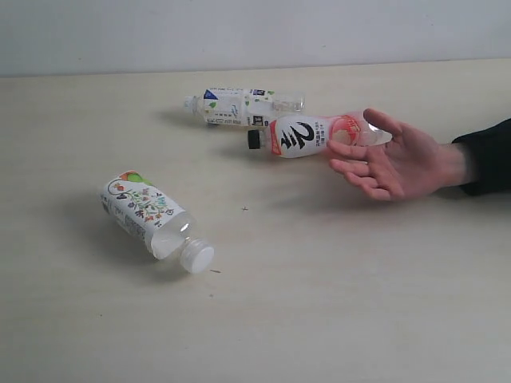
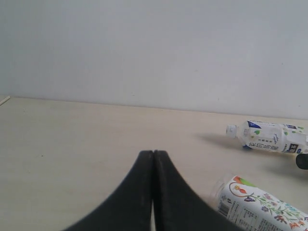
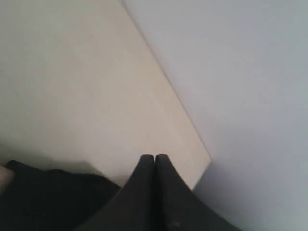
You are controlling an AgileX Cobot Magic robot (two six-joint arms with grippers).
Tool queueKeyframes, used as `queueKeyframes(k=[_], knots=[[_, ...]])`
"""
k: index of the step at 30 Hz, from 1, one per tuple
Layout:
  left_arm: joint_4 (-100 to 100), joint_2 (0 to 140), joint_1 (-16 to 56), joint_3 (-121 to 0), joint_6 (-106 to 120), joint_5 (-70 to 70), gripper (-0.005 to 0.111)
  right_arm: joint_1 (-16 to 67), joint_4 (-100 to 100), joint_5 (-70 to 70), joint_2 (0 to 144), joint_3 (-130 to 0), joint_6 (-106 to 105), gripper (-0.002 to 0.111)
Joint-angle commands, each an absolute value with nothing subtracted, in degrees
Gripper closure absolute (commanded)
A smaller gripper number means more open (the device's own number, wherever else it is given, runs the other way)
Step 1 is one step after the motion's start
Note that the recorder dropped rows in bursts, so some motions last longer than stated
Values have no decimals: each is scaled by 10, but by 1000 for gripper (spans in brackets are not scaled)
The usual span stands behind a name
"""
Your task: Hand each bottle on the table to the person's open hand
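Note:
Three bottles lie on the pale table [image 1: 335, 303]. A floral-label bottle [image 1: 148, 217] with a white cap rests at the left; the left wrist view shows it too [image 2: 262, 204]. Farther back lies a blue-green label bottle [image 1: 239, 106], also in the left wrist view [image 2: 269, 137]. A black-and-pink script bottle [image 1: 307, 134] with a black cap lies with its base against the fingers of the person's open hand [image 1: 395, 159]. Neither gripper shows in the exterior view. My left gripper [image 2: 153, 153] is shut and empty, short of the floral bottle. My right gripper [image 3: 154, 157] is shut and empty.
A pale wall [image 1: 255, 32] runs along the table's far edge. The person's black sleeve [image 1: 487, 155] enters from the right, and a dark sleeve shape [image 3: 43, 197] lies beside my right gripper, near the table's corner [image 3: 204, 161].

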State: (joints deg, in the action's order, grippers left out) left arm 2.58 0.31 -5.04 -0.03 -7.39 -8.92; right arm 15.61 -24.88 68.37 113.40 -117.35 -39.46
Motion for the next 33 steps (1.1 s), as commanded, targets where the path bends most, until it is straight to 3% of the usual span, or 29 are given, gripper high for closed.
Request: queueKeyframes(k=[1, 8, 19, 22, 33], knots=[[26, 0, -47, 0, -73, -87, 107, 152, -145, 700, 1205, -1210, -604, 108], [26, 0, -47, 0, -73, -87, 107, 153, -98, 700, 1270, -1210, -654, 103], [26, 0, -47, 0, -73, -87, 107, 153, 15, 700, 1276, -1210, -654, 58], [26, 0, -47, 0, -73, -87, 107, 162, 10, 700, 1279, -1209, -654, 50], [26, 0, -47, 0, -73, -87, 107, 203, -21, 700, 1300, -1162, -641, 42]])
